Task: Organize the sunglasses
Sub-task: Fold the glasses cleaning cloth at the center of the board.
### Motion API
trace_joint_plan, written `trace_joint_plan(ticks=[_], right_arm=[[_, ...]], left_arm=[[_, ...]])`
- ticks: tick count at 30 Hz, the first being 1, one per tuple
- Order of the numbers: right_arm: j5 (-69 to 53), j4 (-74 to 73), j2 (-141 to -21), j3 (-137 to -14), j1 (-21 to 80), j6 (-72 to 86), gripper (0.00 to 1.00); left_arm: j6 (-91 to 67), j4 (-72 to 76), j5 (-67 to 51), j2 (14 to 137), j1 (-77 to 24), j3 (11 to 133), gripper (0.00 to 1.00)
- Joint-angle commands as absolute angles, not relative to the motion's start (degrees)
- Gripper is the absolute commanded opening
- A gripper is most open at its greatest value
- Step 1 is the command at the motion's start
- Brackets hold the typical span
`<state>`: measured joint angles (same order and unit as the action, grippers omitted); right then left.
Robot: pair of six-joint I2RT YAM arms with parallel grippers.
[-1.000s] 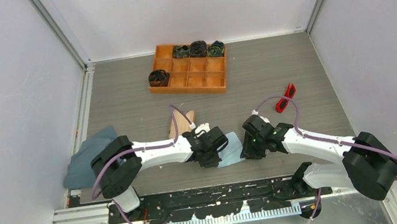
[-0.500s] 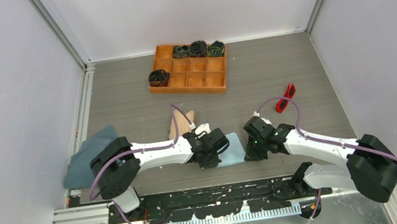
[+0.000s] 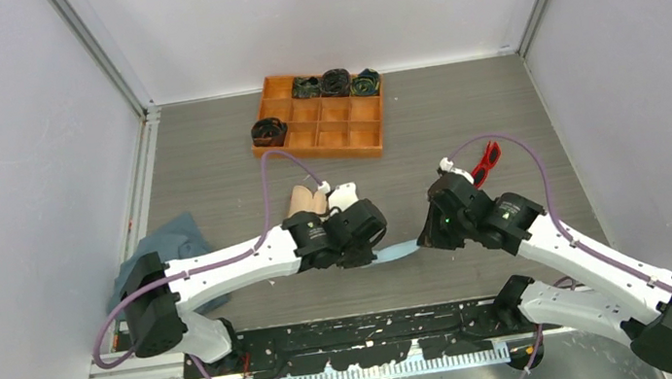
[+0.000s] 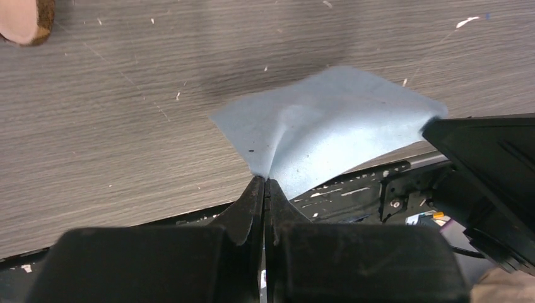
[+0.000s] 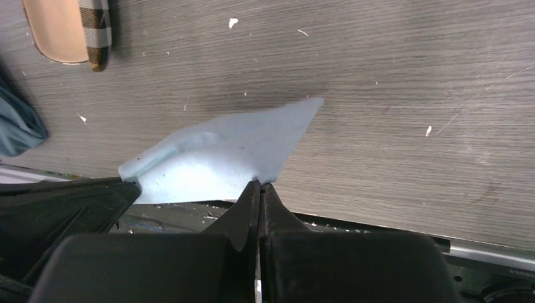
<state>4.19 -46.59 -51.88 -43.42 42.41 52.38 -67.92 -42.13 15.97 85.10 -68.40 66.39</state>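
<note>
- Sunglasses (image 3: 488, 159) lie on the table (image 3: 212, 171), right side, untouched, well apart from the open case (image 3: 307, 200).
- Left claw (image 4: 265, 180) and right claw (image 5: 260, 184) are each pinched shut on an edge of the blue cloth (image 3: 399, 252).
- Judgement: early stage; glasses not yet wiped or cased.

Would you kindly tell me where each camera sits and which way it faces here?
Top: above and behind the arms, looking down at the table; both arms show, left gripper and right gripper each pinching the cloth.
Left wrist: on the left arm, looking past its shut fingers at cloth and table.
Right wrist: likewise on the right arm, opposite side.
Shared: both wrist views show the cloth and case.
</note>
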Motion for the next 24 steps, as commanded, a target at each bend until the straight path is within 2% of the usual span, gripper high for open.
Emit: trace_joint_plan(ticks=[1, 20, 24], right_arm=[[5.9, -51.3, -50.5, -48.1, 43.0, 49.9, 0.01], [0.8, -57.3, -40.7, -50.5, 46.4, 56.3, 0.01], [3.0, -57.6, -42.0, -50.2, 46.6, 54.7, 0.0]], left_arm=[[-64.9, -46.2, 19.1, 82.7, -68.8, 70.5, 0.01], [-69.0, -53.1, 21.9, 81.3, -78.1, 74.6, 0.01], [-69.2, -49.3, 22.6, 79.9, -77.8, 71.6, 0.01]])
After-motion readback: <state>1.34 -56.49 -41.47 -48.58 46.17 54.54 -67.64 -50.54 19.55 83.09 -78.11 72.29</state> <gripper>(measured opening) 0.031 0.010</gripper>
